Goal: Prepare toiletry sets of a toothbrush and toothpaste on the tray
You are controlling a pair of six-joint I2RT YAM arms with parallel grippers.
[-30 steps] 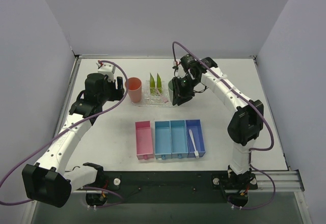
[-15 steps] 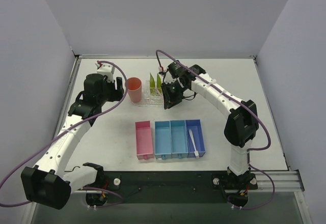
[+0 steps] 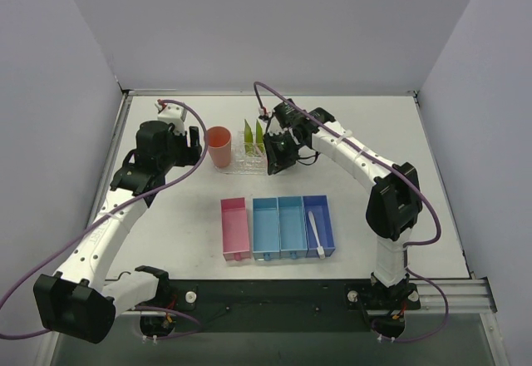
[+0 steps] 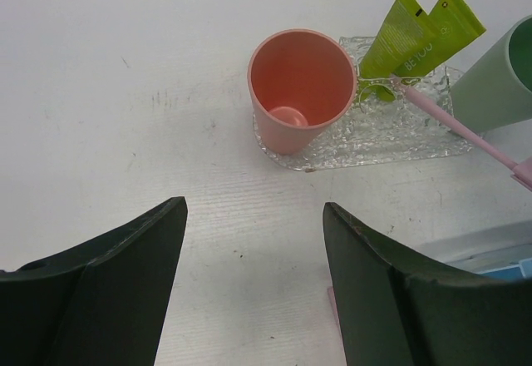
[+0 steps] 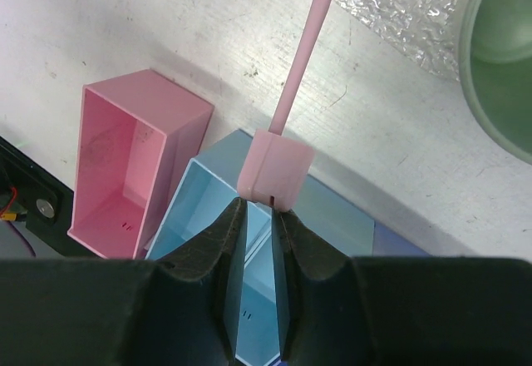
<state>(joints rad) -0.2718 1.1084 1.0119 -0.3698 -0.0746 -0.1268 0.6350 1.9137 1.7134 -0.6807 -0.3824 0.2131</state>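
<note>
A: R hand (image 5: 258,210), status?

B: Fingers pressed together on the pink block end of toothbrush #1 (image 5: 301,66), pinching it. The shaft runs away from the hand twd the tray (image 4: 378,137). The far tip is by the foot of the toothpaste tubes (image 4: 420,33). Whether the tip touches the tray: can't tell.

A: L hand (image 4: 253,208)?

B: Spread wide, nothing btwn the fingers. It hangs over the bare bench (image 4: 125,91) on the near side of the pink cup (image 4: 298,83), apart from it.

A: What's on the tray?

B: Pink cup on the L end, green cup (image 4: 499,79) on the R end. The two toothpaste tubes stand btwn them, tilted, points up. In the overhead view the R hand sits over the tray's R part and hides the green cup.

A: The other brush?

B: Toothbrush #2 (image 3: 316,233) lies flat in the dark-blue bin (image 3: 326,216), R-most of the row. The pink bin (image 3: 235,229) is L-most, w/ two light-blue bins (image 3: 266,205) btwn. The row is on the bench, closer to the arm bases than the tray is and apart from it.
</note>
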